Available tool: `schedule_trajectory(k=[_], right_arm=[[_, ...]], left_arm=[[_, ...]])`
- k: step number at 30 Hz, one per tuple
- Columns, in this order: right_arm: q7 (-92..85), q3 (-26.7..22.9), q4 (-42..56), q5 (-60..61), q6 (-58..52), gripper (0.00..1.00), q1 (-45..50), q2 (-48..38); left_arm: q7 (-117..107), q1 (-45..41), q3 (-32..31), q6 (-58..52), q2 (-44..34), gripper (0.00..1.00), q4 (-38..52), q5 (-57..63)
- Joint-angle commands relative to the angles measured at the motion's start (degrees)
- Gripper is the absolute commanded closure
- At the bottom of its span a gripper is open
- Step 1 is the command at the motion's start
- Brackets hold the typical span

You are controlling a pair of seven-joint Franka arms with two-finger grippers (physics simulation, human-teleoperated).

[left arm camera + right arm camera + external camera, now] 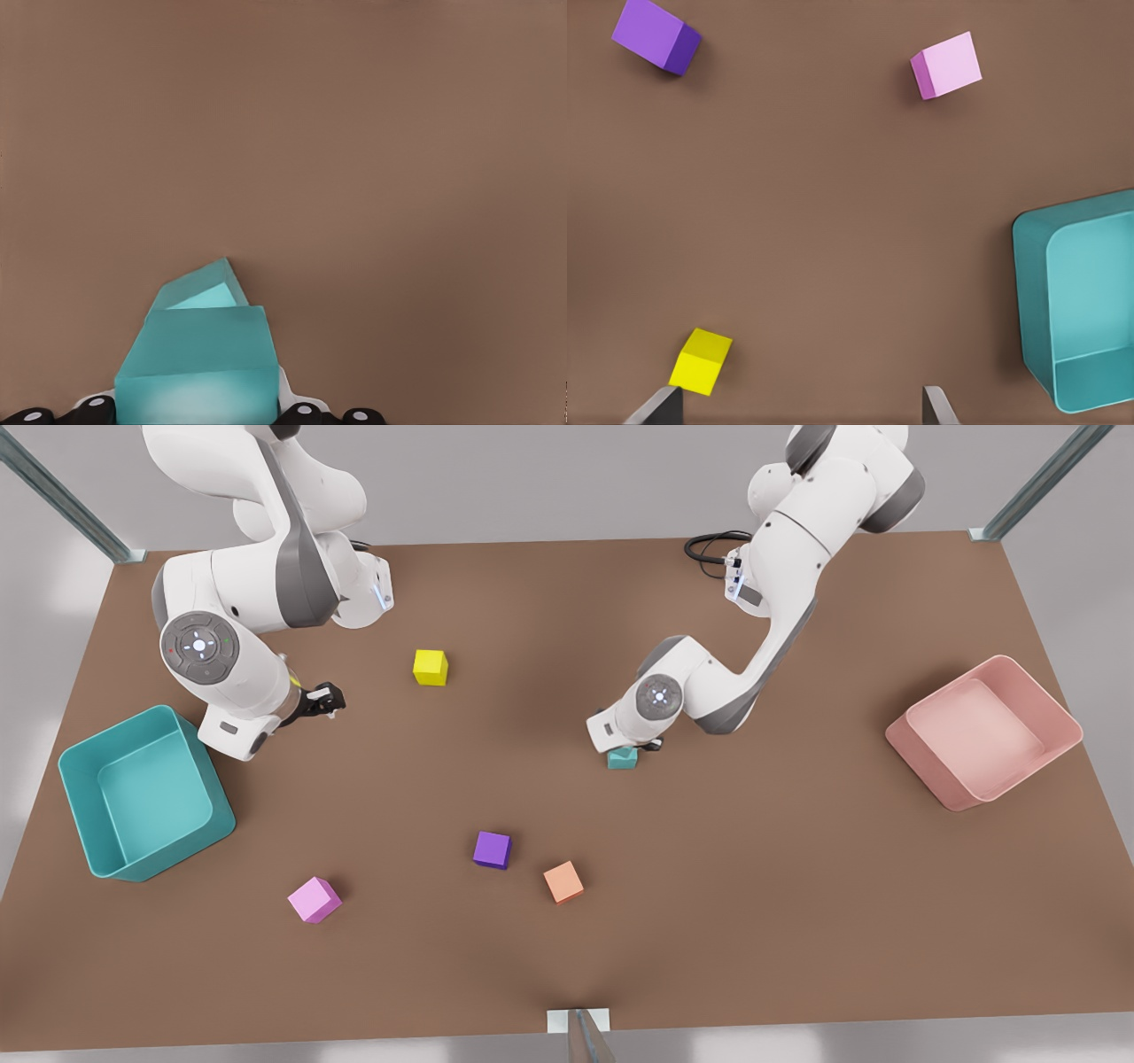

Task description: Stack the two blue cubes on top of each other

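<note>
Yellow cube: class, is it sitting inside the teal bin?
No, the yellow cube rests on the bare table, well apart from the teal bin.

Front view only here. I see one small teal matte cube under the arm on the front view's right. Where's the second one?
Observer: Left wrist view has both. The near teal cube sits at the left gripper, and the second teal cube is right behind it, tilted.
Operator: Stacked?
Observer: Cannot tell. They overlap in that view, and the rear one sits askew.
Operator: Other arm?
Observer: It waits. The right gripper is open, with the small yellow cube by one fingertip.
</note>
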Motion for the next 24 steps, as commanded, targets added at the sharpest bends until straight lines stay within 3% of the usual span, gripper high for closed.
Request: schedule_trajectory(k=[1, 13, 14, 15, 24], right_arm=[[-1.12, 0.00, 0.09, 0.02, 0.00, 0.00, 0.00, -0.06], [-1.12, 0.00, 0.00, 0.02, 0.18, 0.00, 0.00, 0.03], [-1.12, 0.00, 0.09, 0.02, 0.09, 0.00, 0.00, 0.03], [-1.12, 0.00, 0.00, 0.02, 0.09, 0.00, 0.00, 0.03], [-1.29, 0.00, 0.00, 0.02, 0.18, 0.00, 0.00, 0.03]], left_arm=[[-26.15, -0.11, 0.11, 1.49, 0.03, 0.58, -0.24, -6.76], [-26.33, 0.77, 0.55, 2.37, 3.46, 0.55, -0.86, -2.36], [-26.33, 0.86, 0.55, 2.37, 3.81, 0.32, -0.86, -2.36], [-26.33, 0.86, 0.55, 2.37, 3.90, 0.00, -0.86, -2.27], [-26.33, 2.17, -0.50, 1.93, 4.07, 0.00, -2.52, -2.71]])
